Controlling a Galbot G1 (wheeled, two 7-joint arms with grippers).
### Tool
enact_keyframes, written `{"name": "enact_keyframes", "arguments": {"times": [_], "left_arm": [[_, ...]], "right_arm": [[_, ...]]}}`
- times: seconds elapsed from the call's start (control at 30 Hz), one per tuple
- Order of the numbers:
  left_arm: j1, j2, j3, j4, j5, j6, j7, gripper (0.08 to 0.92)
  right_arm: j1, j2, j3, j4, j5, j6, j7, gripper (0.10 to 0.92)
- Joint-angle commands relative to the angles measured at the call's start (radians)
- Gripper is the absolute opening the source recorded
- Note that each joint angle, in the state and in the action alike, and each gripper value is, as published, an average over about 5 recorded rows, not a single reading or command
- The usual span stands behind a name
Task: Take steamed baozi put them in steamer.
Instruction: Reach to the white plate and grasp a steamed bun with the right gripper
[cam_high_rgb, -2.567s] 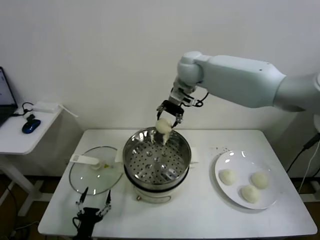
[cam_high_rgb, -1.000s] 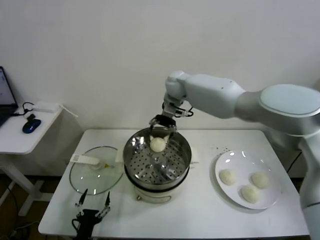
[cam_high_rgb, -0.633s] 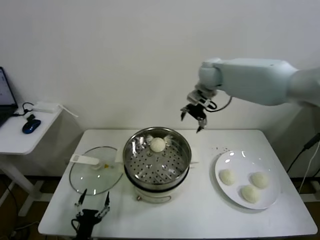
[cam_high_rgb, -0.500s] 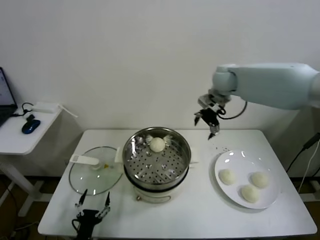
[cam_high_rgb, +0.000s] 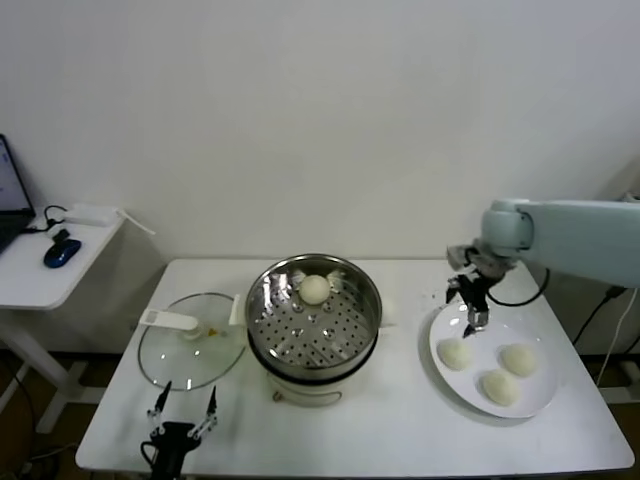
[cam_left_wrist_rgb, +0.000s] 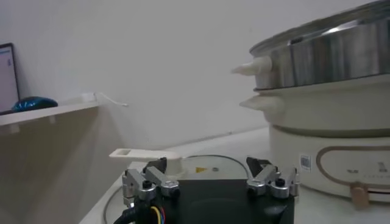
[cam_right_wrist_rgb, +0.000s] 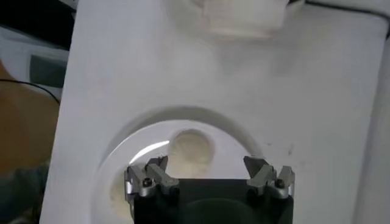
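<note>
One cream-white baozi (cam_high_rgb: 315, 289) lies at the back of the steel steamer (cam_high_rgb: 270, 318) on its perforated floor. Three more baozi lie on the white plate (cam_high_rgb: 440, 372) at the right: one nearest the steamer (cam_high_rgb: 455, 353), one at the right (cam_high_rgb: 520, 359), one in front (cam_high_rgb: 500, 387). My right gripper (cam_high_rgb: 468, 303) is open and empty, hovering over the plate's back left edge, just above the nearest baozi, which shows in the right wrist view (cam_right_wrist_rgb: 191, 148). My left gripper (cam_high_rgb: 181, 415) is open and empty, parked low at the table's front left.
A glass lid with a white handle (cam_high_rgb: 192, 338) lies flat left of the steamer. The steamer's white base (cam_left_wrist_rgb: 329, 146) stands close to my left gripper. A side table with a blue mouse (cam_high_rgb: 62, 251) stands at the far left.
My right gripper set the baozi down in the steamer, opened, rose and swung right, then came down over the plate. The left arm has sunk slightly.
</note>
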Motion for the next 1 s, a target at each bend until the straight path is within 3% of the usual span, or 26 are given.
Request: {"name": "enact_keyframes", "arguments": {"times": [0.03, 0.53, 1.0], "left_arm": [[0.001, 0.001, -0.001, 0.007, 0.01, -0.003, -0.002, 0.823], [0.003, 0.005, -0.001, 0.015, 0.029, -0.007, -0.015, 0.823], [0.003, 0.004, -0.005, 0.009, 0.035, -0.007, -0.019, 0.823]], "right_arm": [[-0.249, -0.068, 0.172, -0.064, -0.108, -0.07, 0.055, 0.823], [-0.333, -0.031, 0.271, -0.114, -0.156, -0.069, 0.064, 0.82], [-0.272, -0.032, 0.233, -0.085, -0.118, -0.074, 0.021, 0.706]]}}
